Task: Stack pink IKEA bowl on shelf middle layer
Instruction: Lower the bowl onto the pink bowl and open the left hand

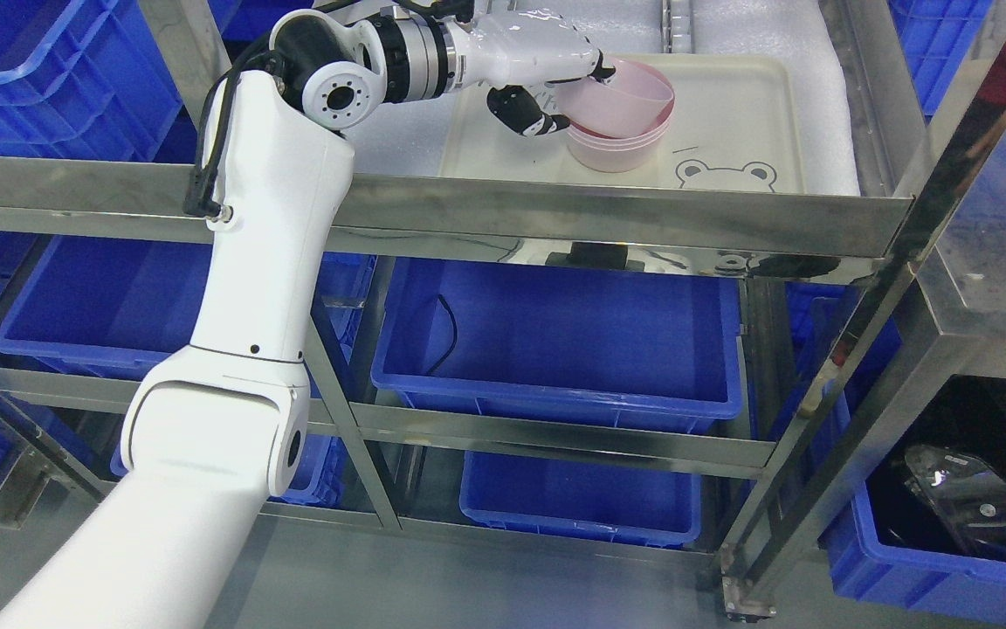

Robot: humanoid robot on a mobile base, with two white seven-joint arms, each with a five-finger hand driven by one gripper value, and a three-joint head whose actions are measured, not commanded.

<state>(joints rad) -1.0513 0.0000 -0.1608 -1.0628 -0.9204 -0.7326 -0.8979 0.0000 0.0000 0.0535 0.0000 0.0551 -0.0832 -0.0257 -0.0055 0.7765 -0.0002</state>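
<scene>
A pink bowl is tilted over a second pink bowl that stands on a cream tray with a bear drawing, on the steel shelf layer near the top of the head view. My left hand reaches in from the left. Its fingers are shut on the near-left rim of the tilted bowl, thumb over the rim and dark fingertips below. The tilted bowl's lower side rests in or just above the bowl beneath. My right arm does not show.
White foam sheet lines the shelf under the tray. Steel rail fronts the shelf; upright posts stand at right. Blue bins fill the lower layers and both sides. A dark object lies at lower right.
</scene>
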